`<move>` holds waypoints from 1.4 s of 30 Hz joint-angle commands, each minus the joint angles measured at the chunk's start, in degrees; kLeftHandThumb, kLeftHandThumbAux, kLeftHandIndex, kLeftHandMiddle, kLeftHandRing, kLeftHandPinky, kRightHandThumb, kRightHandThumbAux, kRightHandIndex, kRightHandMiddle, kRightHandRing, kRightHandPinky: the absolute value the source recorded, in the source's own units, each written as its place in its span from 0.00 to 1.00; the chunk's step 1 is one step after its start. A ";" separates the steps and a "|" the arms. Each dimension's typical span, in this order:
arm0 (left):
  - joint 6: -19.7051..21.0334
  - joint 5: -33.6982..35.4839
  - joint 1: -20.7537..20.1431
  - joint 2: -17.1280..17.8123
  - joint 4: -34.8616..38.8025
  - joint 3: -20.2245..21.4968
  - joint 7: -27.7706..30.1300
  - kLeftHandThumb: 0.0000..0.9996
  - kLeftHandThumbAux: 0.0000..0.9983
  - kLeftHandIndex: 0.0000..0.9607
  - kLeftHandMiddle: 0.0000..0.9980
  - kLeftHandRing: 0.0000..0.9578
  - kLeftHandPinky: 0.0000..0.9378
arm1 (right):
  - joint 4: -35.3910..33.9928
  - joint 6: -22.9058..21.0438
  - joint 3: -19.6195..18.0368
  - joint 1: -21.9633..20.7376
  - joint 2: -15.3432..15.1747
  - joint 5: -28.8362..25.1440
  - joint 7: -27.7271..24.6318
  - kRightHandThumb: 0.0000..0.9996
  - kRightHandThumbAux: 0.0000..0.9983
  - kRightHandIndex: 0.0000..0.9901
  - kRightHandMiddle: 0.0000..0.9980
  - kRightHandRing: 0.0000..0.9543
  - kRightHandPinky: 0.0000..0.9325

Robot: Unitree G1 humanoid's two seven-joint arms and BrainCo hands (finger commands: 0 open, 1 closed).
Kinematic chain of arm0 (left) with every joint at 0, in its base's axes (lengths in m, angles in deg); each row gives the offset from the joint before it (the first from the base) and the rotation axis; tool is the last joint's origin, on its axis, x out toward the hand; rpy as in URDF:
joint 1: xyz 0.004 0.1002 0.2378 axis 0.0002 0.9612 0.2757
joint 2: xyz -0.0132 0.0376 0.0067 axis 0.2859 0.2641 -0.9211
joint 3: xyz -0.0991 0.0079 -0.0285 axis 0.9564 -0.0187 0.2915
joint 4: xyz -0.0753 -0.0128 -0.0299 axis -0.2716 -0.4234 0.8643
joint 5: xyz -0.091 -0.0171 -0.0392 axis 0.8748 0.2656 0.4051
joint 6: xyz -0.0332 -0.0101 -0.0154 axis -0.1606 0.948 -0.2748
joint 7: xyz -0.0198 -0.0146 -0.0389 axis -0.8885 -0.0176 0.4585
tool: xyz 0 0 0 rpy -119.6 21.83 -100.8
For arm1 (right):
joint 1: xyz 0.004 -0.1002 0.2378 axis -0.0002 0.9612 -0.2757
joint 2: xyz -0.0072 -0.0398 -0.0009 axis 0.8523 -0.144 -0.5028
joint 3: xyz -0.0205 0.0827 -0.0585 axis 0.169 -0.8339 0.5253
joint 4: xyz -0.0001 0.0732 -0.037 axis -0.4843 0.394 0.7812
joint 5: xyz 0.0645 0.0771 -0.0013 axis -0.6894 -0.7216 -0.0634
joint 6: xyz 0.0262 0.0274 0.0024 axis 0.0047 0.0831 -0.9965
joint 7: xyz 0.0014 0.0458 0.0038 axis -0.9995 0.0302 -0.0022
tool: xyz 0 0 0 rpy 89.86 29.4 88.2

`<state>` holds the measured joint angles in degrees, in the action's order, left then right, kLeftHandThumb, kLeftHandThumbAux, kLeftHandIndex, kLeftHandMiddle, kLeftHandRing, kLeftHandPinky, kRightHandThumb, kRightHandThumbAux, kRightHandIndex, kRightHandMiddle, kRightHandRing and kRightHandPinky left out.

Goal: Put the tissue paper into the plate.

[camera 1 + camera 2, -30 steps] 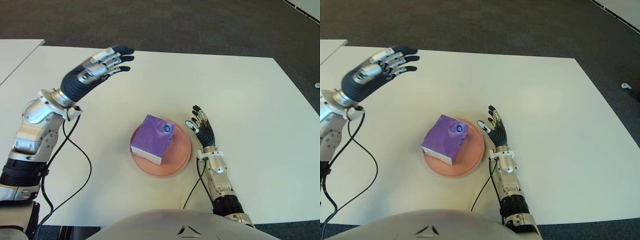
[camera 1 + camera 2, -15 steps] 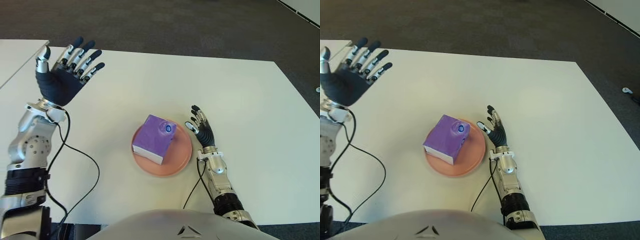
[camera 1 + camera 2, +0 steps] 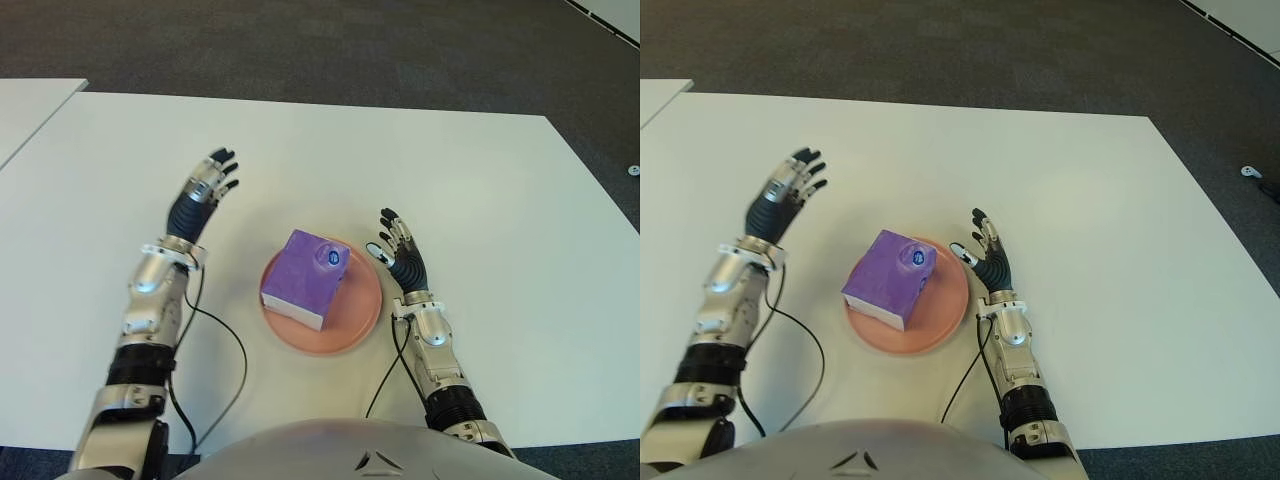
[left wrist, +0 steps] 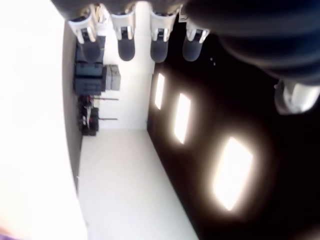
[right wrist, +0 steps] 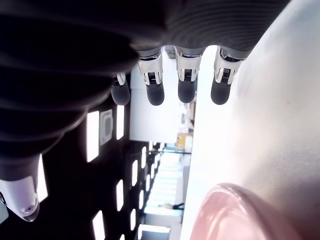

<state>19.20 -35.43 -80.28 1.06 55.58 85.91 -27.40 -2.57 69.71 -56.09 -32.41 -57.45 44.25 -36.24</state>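
A purple tissue box (image 3: 306,277) with a round blue logo on top lies in the pink plate (image 3: 363,318) near the table's front middle. My left hand (image 3: 203,192) is to the left of the plate, well above the table, fingers straight and spread, holding nothing. On the other side, my right hand (image 3: 400,257) shows just beside the plate's right rim, fingers extended and empty. The right wrist view shows its fingers (image 5: 186,80) straight and the plate's rim (image 5: 235,210) close by. Straight fingers (image 4: 125,35) also show in the left wrist view.
The white table (image 3: 480,180) stretches wide around the plate. A second white table's corner (image 3: 30,105) sits at the far left. Dark carpet (image 3: 300,50) lies beyond the far edge. Black cables (image 3: 215,340) trail from both forearms.
My left arm has come down from a raised pose at the far left to a lower spot left of the plate. The box, plate and right hand stayed put.
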 commanded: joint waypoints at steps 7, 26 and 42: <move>-3.80 -15.99 4.10 -6.23 -3.72 -4.53 -11.15 0.00 0.44 0.00 0.00 0.00 0.00 | 5.20 -3.94 -0.28 4.54 0.09 -0.14 -0.75 0.02 0.54 0.00 0.00 0.00 0.00; -10.79 -19.59 1.95 -9.44 -12.99 -3.36 -18.83 0.00 0.38 0.00 0.00 0.00 0.00 | 5.68 -4.22 -0.64 4.22 -0.12 -0.50 -1.53 0.02 0.52 0.00 0.00 0.00 0.00; -16.14 -19.98 0.59 -9.38 -16.98 -2.74 -20.95 0.00 0.43 0.00 0.00 0.00 0.00 | 5.07 -5.33 -1.33 4.20 -0.05 -0.54 -1.04 0.02 0.54 0.00 0.00 0.00 0.00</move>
<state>3.52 -54.79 -79.45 -8.22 39.75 82.96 -47.55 -1.99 69.60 -57.11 -32.39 -57.51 43.61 -37.63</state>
